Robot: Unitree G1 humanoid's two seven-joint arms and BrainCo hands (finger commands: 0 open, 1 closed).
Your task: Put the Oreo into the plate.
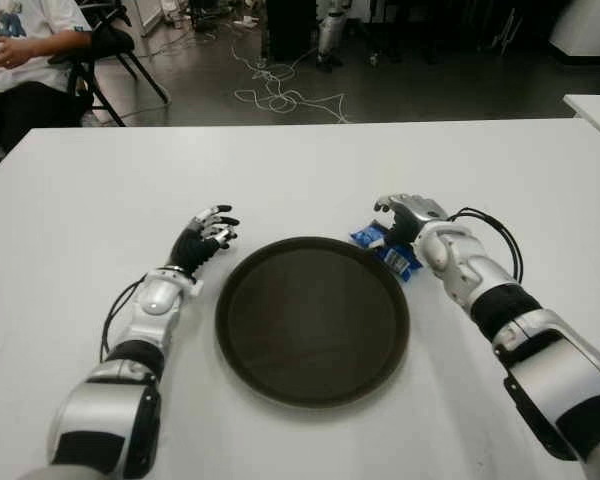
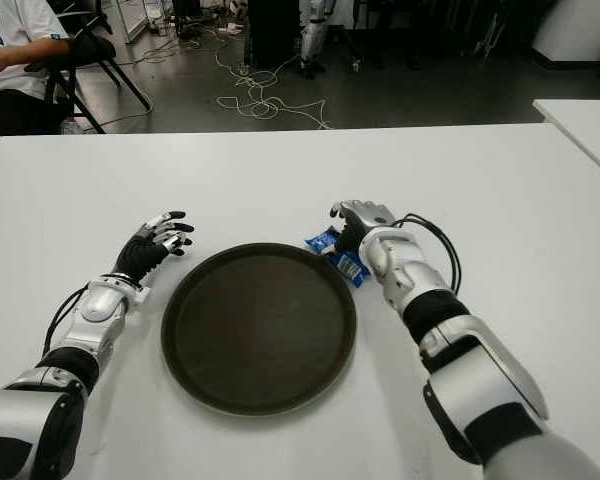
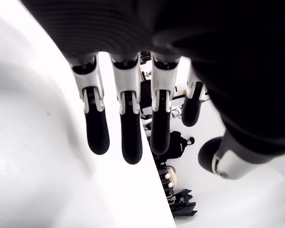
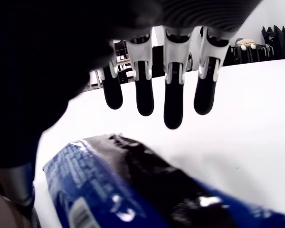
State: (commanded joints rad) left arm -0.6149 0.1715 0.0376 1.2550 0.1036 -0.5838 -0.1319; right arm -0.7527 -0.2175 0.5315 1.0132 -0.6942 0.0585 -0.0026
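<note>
The Oreo (image 1: 383,251) is a blue packet lying on the white table (image 1: 310,165), touching the far right rim of the dark round plate (image 1: 311,320). My right hand (image 1: 406,211) hovers right over the packet's far end. In the right wrist view its fingers (image 4: 173,102) stretch out straight past the Oreo (image 4: 128,190), which fills the space under the palm; they are not curled around it. My left hand (image 1: 213,229) shows to the left of the plate with its fingers (image 3: 128,133) spread and nothing in them. The plate holds nothing.
A seated person (image 1: 25,50) and a black chair (image 1: 110,55) are beyond the table's far left corner. Cables (image 1: 280,95) trail over the floor behind. A second white table (image 1: 595,105) juts in at the far right.
</note>
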